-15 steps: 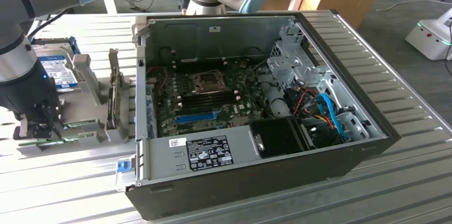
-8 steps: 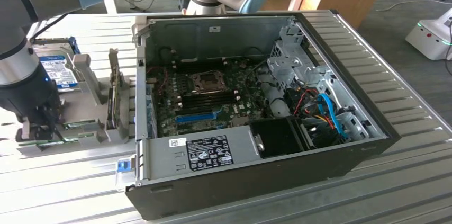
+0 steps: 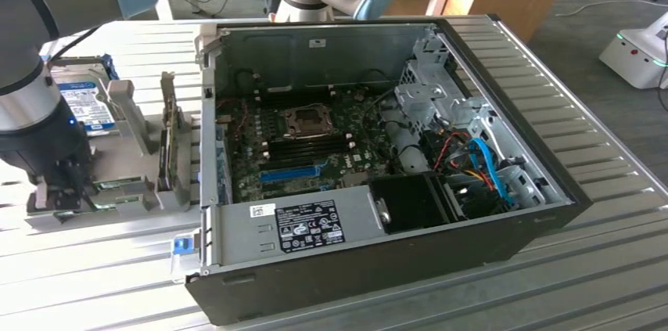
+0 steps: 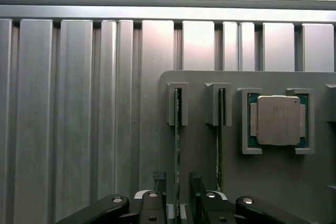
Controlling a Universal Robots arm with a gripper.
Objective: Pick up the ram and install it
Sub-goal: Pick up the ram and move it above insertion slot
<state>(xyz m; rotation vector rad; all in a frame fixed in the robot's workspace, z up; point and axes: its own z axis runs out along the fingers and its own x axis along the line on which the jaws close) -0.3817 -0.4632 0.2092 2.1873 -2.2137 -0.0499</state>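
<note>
A ribbed metal table (image 3: pixel 595 104) carries an open computer case (image 3: pixel 501 221) with its circuit board (image 3: pixel 313 139) lying bare inside. At the exterior view's left, beside the case, the robot arm (image 3: pixel 37 88) reaches down over a grey holder (image 4: pixel 210 85) on the table, and a tall card (image 3: pixel 167 139) stands on edge between the arm and the case. The ram (image 4: pixel 177 129) is not in the case. It stands on its thin long edge in a slot of the holder, its far end caught in a small bracket. A second stick (image 4: pixel 220 140) stands just beside it in a matching slot, and a square processor chip (image 4: pixel 275 120) lies past that one. The gripper (image 4: pixel 177 178) hangs low over the ram with its jaws slightly open and holding nothing, one finger (image 4: pixel 159 182) on either side of the stick and neither plainly touching it. The likeliest trouble is an off-centre close: one finger arriving first would probably tip the ram sideways and jam it in the bracket. The other finger sits near the second stick and could nudge it. A pull that is not straight may also bind the thin board or let it slip.
</note>
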